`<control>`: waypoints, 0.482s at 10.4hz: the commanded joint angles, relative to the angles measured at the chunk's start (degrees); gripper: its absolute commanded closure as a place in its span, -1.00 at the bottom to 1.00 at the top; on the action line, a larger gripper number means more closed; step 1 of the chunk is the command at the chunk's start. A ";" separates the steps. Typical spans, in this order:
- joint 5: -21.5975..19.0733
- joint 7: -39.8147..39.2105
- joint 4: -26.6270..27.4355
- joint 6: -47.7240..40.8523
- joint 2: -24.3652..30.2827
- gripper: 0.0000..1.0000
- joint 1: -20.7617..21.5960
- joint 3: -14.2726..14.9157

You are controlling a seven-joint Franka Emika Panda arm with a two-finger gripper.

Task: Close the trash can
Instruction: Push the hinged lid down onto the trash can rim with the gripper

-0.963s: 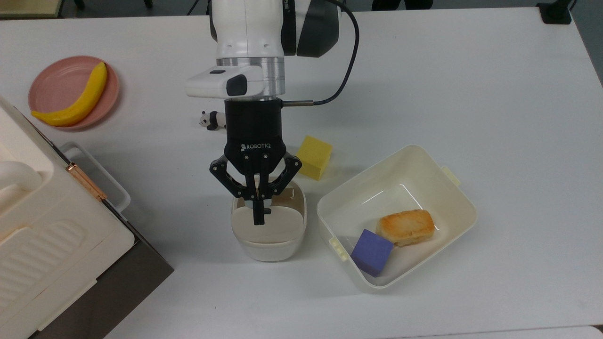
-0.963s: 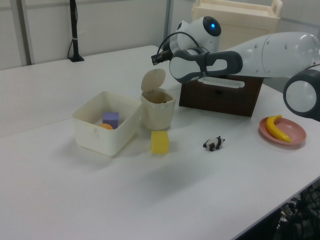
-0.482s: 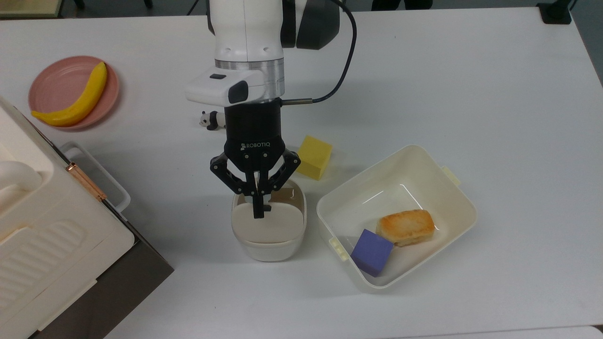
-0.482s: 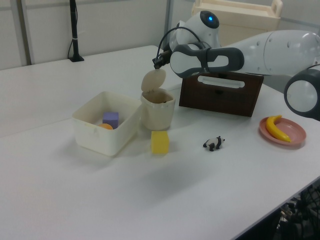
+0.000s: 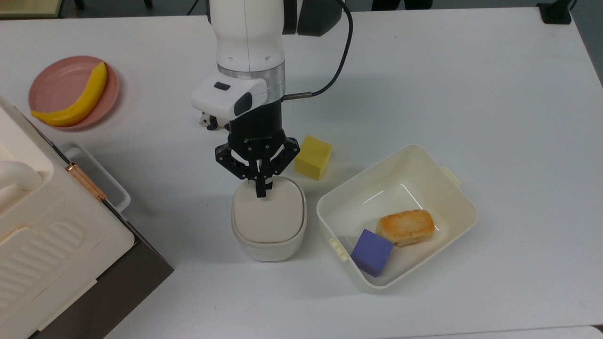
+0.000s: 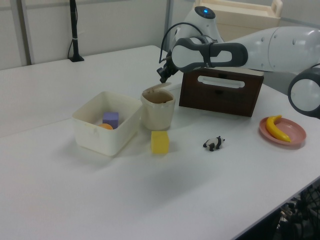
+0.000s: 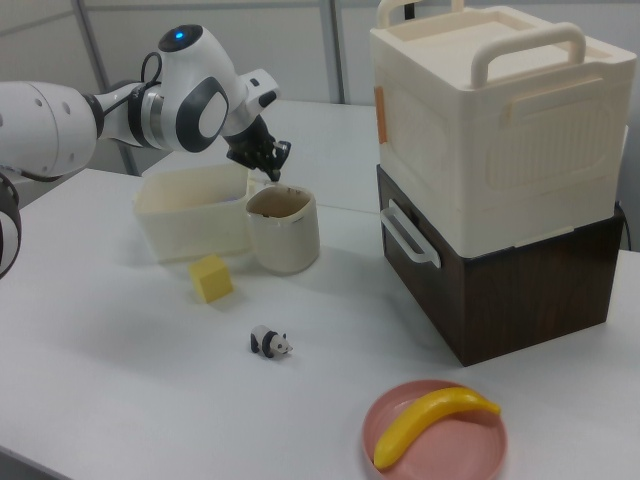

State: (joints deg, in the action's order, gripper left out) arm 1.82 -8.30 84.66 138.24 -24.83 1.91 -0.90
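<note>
small cream-white rounded-square plastic trash can (image 5: 268, 235) – on the white surface (image 5: 447, 84) beside the larger cream lidless tub (image 5: 464, 207) | black two-finger tool (image 5: 260, 193) – fingers together, tip on the flat lid (image 5: 268, 214) | progress – lid nearly down, seemingly not latched; final press left

We see our white arm (image 5: 247, 37) reaching out over the table, wrist bent downward. Our black gripper (image 5: 260, 192) points down at a slant, its two fingers (image 5: 258, 187) pressed together into one narrow tip, linkages flared out on either side above.
</note>
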 commanded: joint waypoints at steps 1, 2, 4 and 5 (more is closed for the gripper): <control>0.20 -0.14 1.91 -3.15 0.49 1.00 0.64 0.20; 0.11 -0.06 2.17 -3.15 -0.56 1.00 0.73 0.11; 0.11 0.65 2.79 -3.15 -2.15 1.00 1.08 0.11; 0.11 0.65 3.05 -3.15 -2.59 1.00 1.16 0.11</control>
State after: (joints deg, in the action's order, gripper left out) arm 1.82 -8.25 86.45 135.72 -27.15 2.23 -1.20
